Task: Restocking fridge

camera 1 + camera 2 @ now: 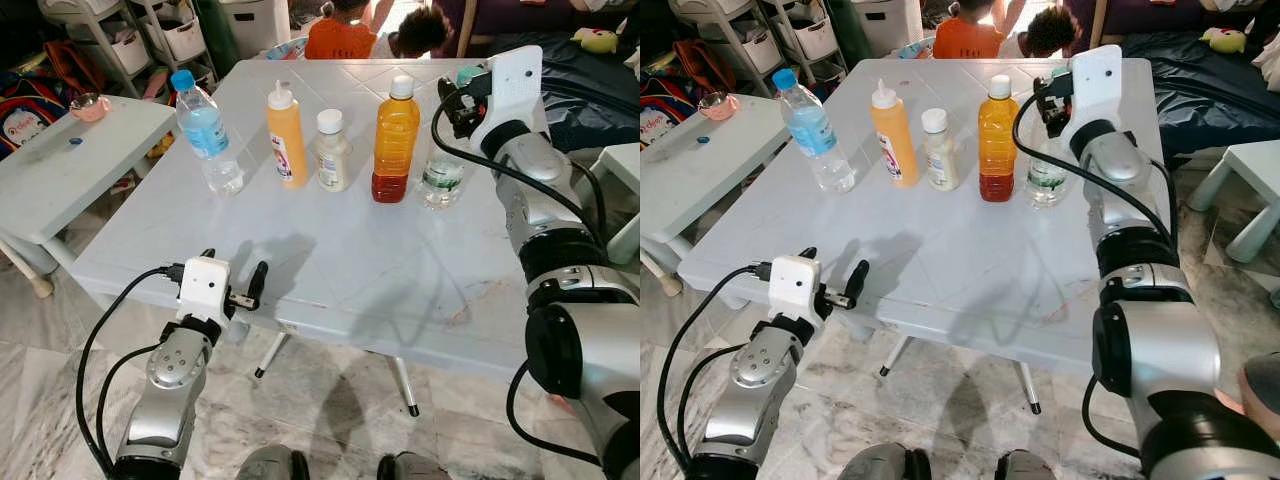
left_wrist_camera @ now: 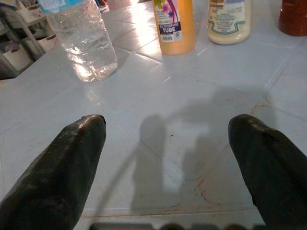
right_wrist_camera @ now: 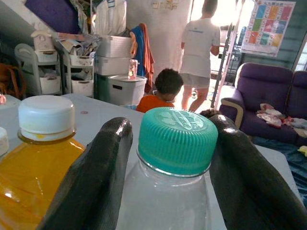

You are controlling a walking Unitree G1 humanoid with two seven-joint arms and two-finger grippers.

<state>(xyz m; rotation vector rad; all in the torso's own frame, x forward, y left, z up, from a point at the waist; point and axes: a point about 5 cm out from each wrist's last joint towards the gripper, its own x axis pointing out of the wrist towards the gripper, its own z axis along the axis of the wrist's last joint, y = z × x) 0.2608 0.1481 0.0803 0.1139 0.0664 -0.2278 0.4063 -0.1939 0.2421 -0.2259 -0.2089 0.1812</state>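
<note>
Straddling the green cap of the clear bottle at the right end of the row on the white table, the right gripper has its fingers either side of the neck, not visibly pressing. Thin smooth plastic could slip or tip, I judge, knocking the neighbouring juice bottle. The left gripper hovers wide open and empty at the table's near edge.
</note>
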